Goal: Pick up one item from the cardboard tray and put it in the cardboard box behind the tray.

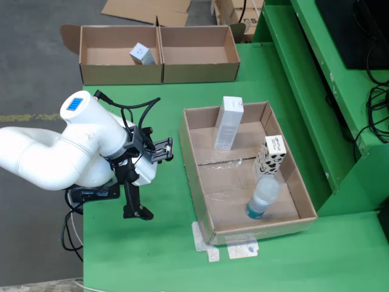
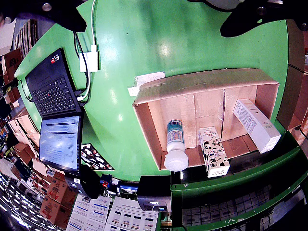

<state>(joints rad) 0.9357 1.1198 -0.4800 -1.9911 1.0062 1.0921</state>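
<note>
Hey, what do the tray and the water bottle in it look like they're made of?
The tray looks like plain brown corrugated cardboard, matte, with creased flaps and shiny clear tape along the floor seam. The bottle appears to be opaque white, glossy plastic, and it carries a teal label.

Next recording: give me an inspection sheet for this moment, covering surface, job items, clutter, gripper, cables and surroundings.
Surface: green table, tape patches by the tray corner.
Job's things: cardboard tray holds a white carton, a cow-print carton and a water bottle; cardboard box behind already holds a small carton.
Clutter: white power adapter and patterned sheet on the table.
Grippers: gripper left of the tray, holding nothing; fingers' gap unclear.
Cables: black leads on the arm; more at right edge.
Surroundings: laptop, stacked boxes, concrete floor.
</note>
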